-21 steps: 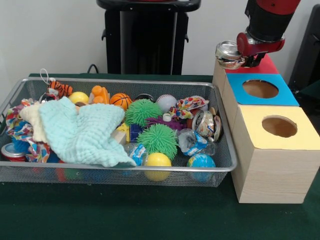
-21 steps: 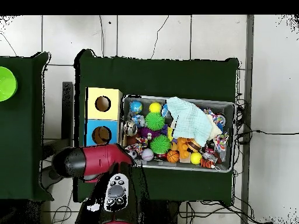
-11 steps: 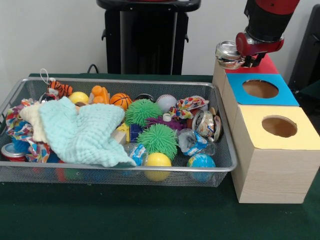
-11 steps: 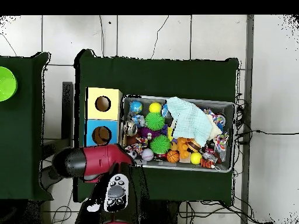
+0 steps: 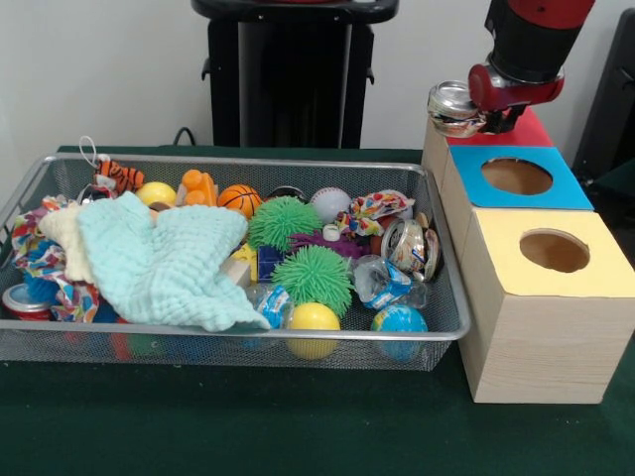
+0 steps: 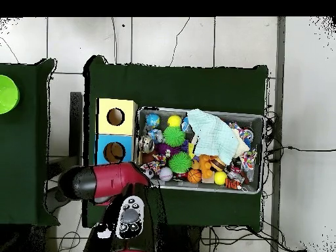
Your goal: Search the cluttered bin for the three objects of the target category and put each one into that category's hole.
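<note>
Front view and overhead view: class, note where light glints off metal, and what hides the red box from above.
Front view: light glints on the crushed can held by the hand and on the can in the mesh bin. Overhead view: the red arm covers the red box; only the blue box and yellow box show.

Bin [image 5: 442,307]: fine wire mesh, metal rim, dull sheen. Cloth [image 5: 164,260]: pale mint, crinkled weave, matt. Spiky balls [image 5: 313,278]: soft, rubbery-looking bristles. Can [image 5: 454,107], at 1 o'clock from bin: crushed shiny metal. Boxes [image 5: 541,332]: light wood grain, matt coloured tops. Table cover [image 5: 248,421]: dark green, matt fabric.
</note>
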### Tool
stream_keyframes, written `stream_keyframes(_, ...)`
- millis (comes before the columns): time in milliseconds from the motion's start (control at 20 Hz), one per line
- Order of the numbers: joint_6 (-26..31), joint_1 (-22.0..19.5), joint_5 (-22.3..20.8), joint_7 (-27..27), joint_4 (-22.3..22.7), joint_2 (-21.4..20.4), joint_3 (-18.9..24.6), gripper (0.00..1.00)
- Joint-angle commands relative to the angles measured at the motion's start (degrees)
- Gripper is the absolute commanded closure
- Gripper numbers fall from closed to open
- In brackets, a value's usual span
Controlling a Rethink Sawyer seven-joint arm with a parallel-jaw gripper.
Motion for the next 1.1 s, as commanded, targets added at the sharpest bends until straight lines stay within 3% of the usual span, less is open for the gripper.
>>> stream_keyframes(50,-13.8,-0.4,2.4,12.4,-3.4,9.3,4.7,1.0)
stream_keyframes(550,-7.7,0.3,3.4,13.0,-2.4,7.2,3.6,1.0)
stream_keyframes(600,-7.8,0.4,3.9,13.5,-2.4,7.1,3.4,0.0)
stream_keyframes(750,-7.0,0.4,5.3,15.1,-1.8,6.9,3.2,0.0)
stream_keyframes(900,-5.6,0.3,3.7,12.2,-2.3,5.7,3.3,0.0)
stream_keyframes(1100,-3.6,0.8,3.8,12.7,-2.5,4.4,2.4,0.0)
